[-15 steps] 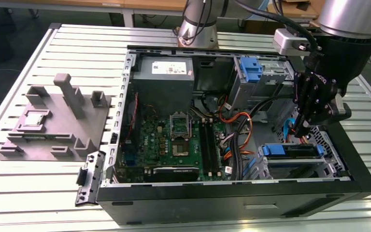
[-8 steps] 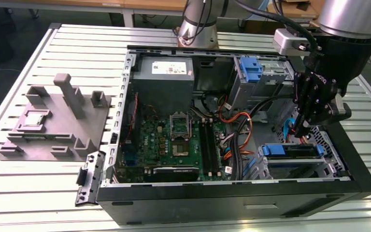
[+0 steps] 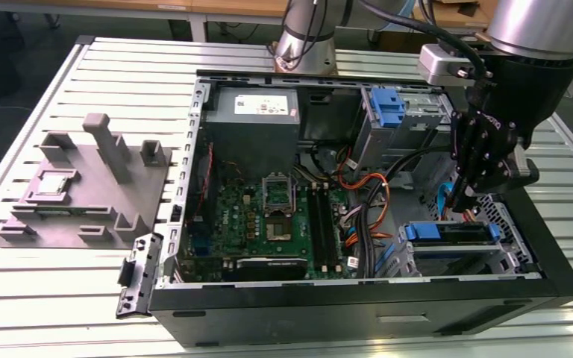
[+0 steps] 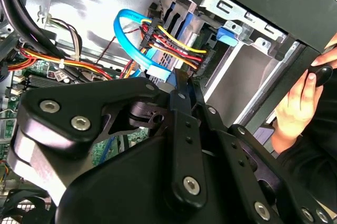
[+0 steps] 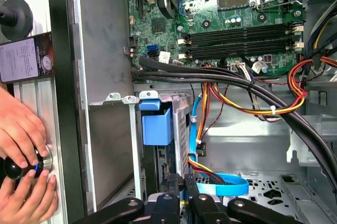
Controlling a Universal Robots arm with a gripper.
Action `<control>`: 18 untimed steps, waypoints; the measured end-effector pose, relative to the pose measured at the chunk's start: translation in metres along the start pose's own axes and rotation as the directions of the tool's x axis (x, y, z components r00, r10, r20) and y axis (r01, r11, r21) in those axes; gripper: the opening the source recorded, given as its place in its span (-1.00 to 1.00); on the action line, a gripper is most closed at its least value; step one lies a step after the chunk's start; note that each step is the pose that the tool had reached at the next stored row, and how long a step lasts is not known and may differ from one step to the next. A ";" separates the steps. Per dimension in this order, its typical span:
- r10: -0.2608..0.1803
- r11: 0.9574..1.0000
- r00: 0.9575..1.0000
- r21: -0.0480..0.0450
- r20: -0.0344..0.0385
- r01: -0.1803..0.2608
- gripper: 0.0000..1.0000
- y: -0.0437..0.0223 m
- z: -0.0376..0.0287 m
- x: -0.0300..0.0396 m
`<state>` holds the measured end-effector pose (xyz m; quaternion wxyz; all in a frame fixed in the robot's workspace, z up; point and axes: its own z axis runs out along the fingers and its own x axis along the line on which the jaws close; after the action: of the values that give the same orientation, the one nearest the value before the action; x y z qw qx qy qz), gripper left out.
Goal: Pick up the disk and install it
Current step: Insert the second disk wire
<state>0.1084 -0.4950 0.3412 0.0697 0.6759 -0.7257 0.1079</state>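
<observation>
Caught the gripper (image 3: 468, 195) hanging low inside the open computer case (image 3: 366, 309), just above the lower drive cage (image 3: 465, 253) on the exterior view's right. Found its two black fingers (image 4: 181, 90) drawn together at the tips, closed, though could not tell whether anything was pinched between them.

Spotted the disk (image 3: 448, 233) sitting inside that cage, standing on edge, directly under the gripper. Showed mostly as its blue plastic carrier frame, with a dark strip along the exposed edge. Picked out the same blue carrier tab in the first wrist view, the disk (image 5: 157, 125) slotted between the silver cage walls. Could make out almost none of the silver body or label. Noted a light blue ribbon cable (image 5: 224, 184) and a bundle of red, yellow and black wires (image 4: 176, 45) running to a connector just beside the cage.

Saw the case lying on its side on a pale slatted metal table (image 3: 27, 291), motherboard (image 3: 266, 216) facing up. Noted a grey moulded fixture block (image 3: 87, 186) beside the case, on the exterior view's left. Glimpsed a person's hands (image 5: 23, 150) resting on a black knob at the table's edge. Made out wooden desks (image 3: 167, 7) behind the table.
</observation>
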 end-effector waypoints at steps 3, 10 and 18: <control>0.000 1.000 1.000 0.000 0.000 0.000 -0.68 0.0001 -0.0001 0.0000; 0.003 1.000 0.999 -0.004 0.054 -0.002 -0.68 0.0003 0.0004 0.0018; 0.004 1.000 0.997 -0.003 0.078 -0.004 -0.68 0.0010 0.0045 0.0137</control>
<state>0.1065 -0.5093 0.3402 0.0420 0.6779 -0.7295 0.0806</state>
